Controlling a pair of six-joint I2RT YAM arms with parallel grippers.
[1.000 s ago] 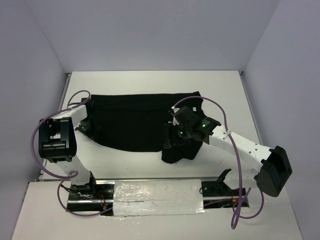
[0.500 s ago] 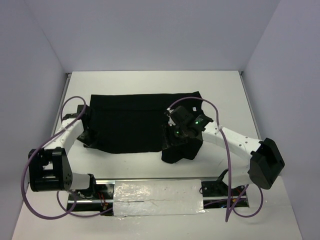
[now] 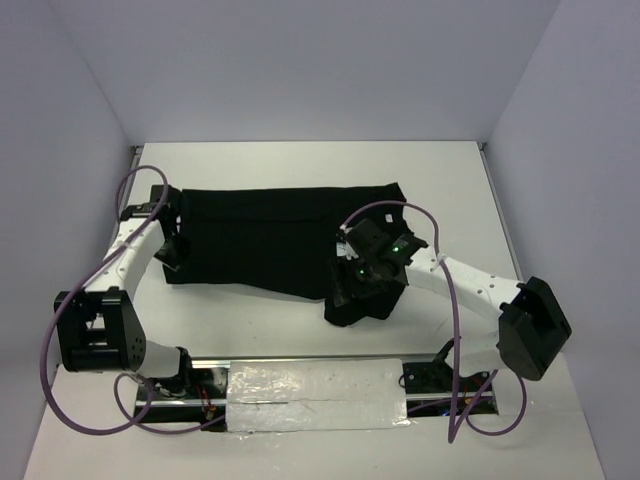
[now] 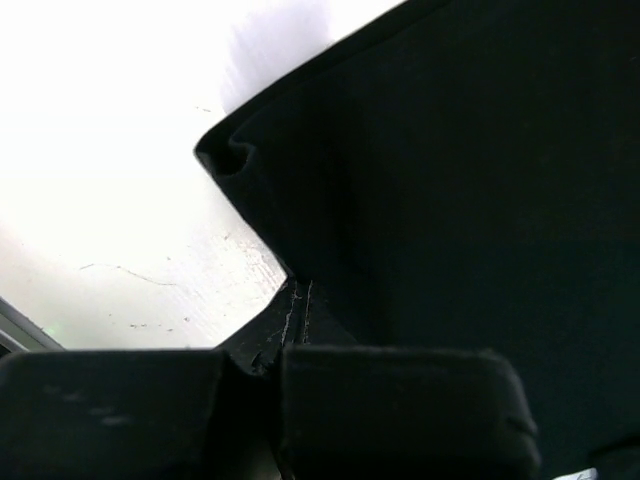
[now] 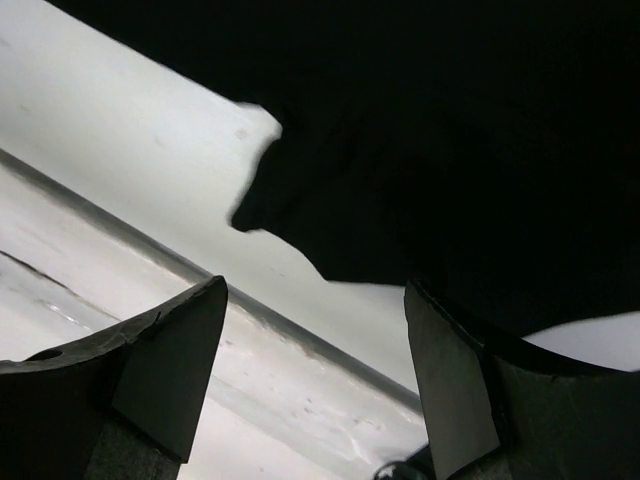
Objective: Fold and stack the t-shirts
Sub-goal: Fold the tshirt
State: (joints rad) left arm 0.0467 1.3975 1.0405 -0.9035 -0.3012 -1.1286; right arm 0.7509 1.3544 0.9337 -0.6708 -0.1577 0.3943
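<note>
T-shirt pinched by left claw (right claw gapes).

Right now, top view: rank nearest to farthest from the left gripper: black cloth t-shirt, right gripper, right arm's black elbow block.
1. Black cloth t-shirt, pinched by the left gripper.
2. Right gripper, centre-right.
3. Right arm's black elbow block, far right.

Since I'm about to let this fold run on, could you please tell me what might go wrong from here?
1. The left tool is shut on only the very edge of the t-shirt; a pull may slip the cloth free or drag the whole shirt instead of folding it.
2. The right tool stands open next to a bunched flap; closing there may miss the cloth or catch several layers at once.
</note>
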